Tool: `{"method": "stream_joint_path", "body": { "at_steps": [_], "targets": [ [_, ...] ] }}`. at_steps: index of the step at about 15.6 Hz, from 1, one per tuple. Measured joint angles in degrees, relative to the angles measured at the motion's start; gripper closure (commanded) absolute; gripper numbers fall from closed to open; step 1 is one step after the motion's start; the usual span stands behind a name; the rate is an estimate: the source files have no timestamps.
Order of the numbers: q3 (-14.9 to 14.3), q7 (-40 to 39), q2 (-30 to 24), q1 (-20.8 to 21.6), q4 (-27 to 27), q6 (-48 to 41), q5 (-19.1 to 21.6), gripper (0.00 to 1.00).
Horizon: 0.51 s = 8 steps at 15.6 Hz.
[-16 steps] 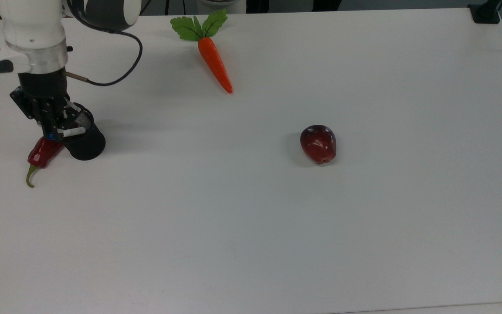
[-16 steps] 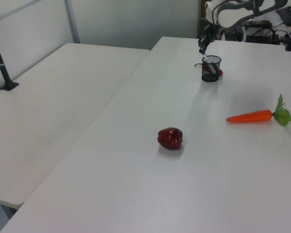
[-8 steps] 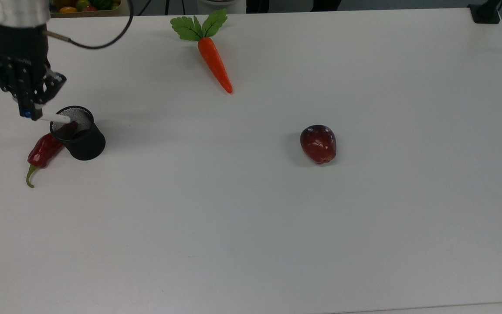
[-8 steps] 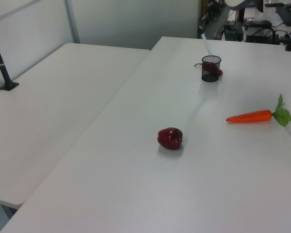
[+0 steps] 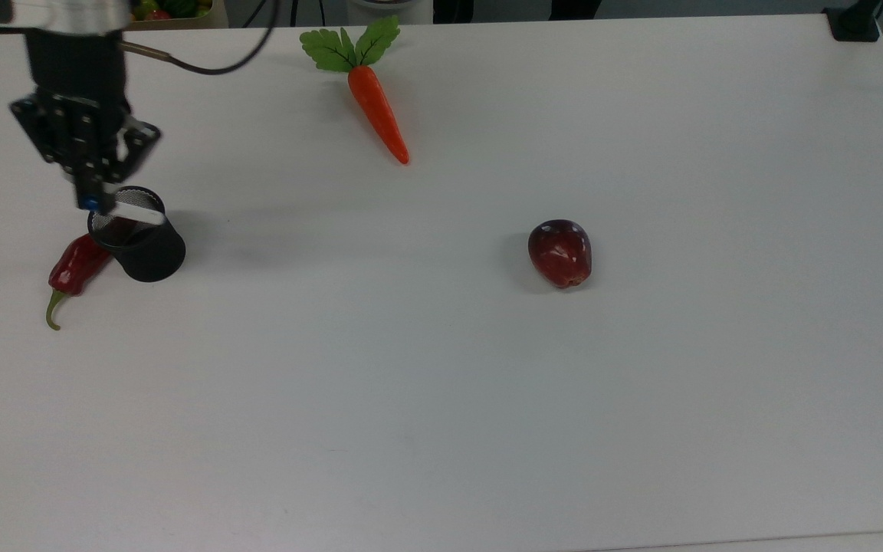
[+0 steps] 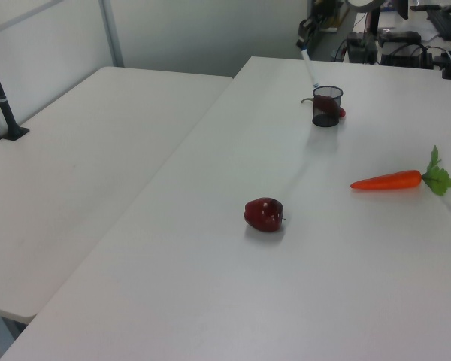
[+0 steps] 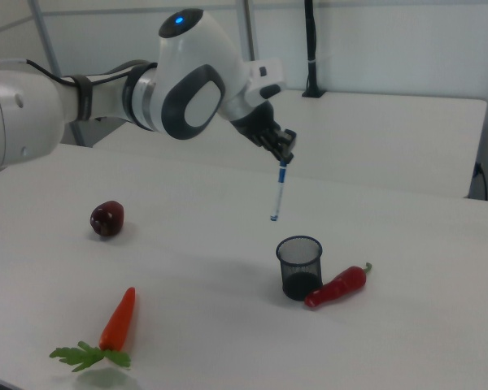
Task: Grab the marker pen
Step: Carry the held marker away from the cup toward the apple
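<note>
White marker pen [image 7: 278,193] with blue ends; black mesh cup [image 7: 299,266]; red chilli [image 7: 336,287]; orange carrot [image 5: 378,112]

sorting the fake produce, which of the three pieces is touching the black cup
The red chili pepper: it lies against the base of the black mesh cup. The carrot and the dark red apple lie apart from it on the table.

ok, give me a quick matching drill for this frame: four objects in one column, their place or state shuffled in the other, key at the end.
Things:
1. marker pen
2. red chili
3. carrot
4. apple

Places or states:
A. lies on the table against the black mesh cup
B. hangs in the air above the cup, held at its top by the gripper
C. sits alone on the table, near the right view's left edge
D. lies flat, green leaves at one end

Pairs: 1-B, 2-A, 3-D, 4-C
</note>
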Motion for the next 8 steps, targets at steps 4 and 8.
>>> {"method": "stream_joint_path", "body": {
  "at_steps": [4,8],
  "targets": [
    [0.2,4.4,0.1,5.2,-0.2,-2.5,0.0,0.93],
    [0.3,6.8,0.1,10.1,-0.3,-8.5,0.0,0.93]
  ]
}}
